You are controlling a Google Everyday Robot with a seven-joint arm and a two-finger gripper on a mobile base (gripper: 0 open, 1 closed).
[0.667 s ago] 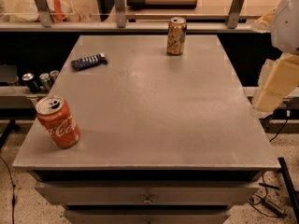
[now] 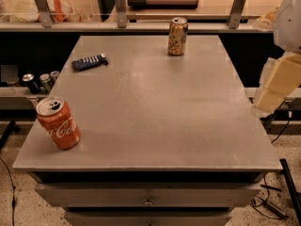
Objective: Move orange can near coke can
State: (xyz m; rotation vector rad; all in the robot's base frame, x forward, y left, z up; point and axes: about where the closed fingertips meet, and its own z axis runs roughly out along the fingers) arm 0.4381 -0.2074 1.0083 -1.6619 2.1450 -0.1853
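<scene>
The orange can (image 2: 178, 36) stands upright at the far edge of the grey table (image 2: 155, 112), right of centre; it is slim and tan-orange with dark lettering. The coke can (image 2: 58, 123), bright red with white script, stands slightly tilted at the near left corner. My gripper (image 2: 276, 84) shows as pale cream parts at the right edge of the view, beyond the table's right side, far from both cans and holding nothing that I can see.
A dark blue flat packet (image 2: 89, 62) lies on the far left of the table. Small dark cans (image 2: 40, 81) stand on a lower shelf to the left. A railing with metal posts (image 2: 120, 6) runs behind the table. Drawers (image 2: 148, 194) sit below the front edge.
</scene>
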